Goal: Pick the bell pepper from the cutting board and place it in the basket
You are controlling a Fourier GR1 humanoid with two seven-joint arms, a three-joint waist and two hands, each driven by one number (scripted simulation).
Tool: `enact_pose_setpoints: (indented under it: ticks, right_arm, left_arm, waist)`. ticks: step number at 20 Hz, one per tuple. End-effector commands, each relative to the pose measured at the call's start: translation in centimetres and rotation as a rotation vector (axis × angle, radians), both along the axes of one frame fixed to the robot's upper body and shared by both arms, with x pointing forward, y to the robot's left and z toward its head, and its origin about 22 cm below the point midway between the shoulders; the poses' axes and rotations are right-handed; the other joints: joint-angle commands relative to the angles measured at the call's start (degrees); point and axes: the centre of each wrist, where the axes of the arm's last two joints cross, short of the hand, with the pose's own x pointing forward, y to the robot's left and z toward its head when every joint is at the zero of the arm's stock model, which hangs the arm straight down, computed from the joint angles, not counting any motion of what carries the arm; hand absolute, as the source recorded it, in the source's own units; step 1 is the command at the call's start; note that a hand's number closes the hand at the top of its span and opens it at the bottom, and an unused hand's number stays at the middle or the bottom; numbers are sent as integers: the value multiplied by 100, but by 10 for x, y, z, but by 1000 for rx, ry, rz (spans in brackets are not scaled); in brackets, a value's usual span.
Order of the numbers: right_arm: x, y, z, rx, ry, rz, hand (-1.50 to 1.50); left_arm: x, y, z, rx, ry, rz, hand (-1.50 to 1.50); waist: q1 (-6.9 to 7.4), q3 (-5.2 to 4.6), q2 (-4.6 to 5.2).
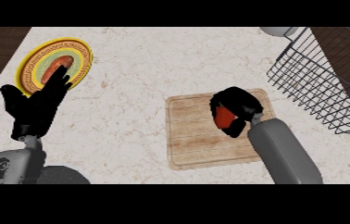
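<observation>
Two hands in view: right hand (237,108) curled round the red bell pepper (223,117), over the cutting board (198,140) on the bench (150,79). Wire basket (311,77) sits at far right, apart. Left hand (37,105) open, fingers up, by a plate (75,52).

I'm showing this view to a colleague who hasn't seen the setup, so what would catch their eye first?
Probably the right hand, curled round the red bell pepper over the wooden cutting board at centre right. Next, the bright yellow-rimmed plate at upper left, with the open left hand resting in front of it. The black wire basket stands at the right edge.
</observation>
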Motion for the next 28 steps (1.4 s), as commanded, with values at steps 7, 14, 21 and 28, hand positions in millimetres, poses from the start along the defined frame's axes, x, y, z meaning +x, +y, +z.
enact_pose_setpoints:
  ticks: [7, 14, 21, 28]
  right_arm:
    - [-10, 40, -10, 29, 30, -383, 150]
    - [-17, 60, -1, 150, 15, -857, 150]
    - [-27, 128, 80, 605, -295, -879, 150]
    - [-38, 176, 140, 614, -489, -1005, 150]
  left_arm:
    - [-4, -3, -8, -15, 19, 2, 0]
    - [14, -11, 6, -12, -10, -46, 0]
    - [13, -22, -4, -6, 4, -52, 0]
    - [10, -12, -2, 1, 18, -4, 0]
  waist:
    - [38, 21, 20]
    - [289, 36, 46]
    - [326, 23, 12]
    - [74, 13, -30]
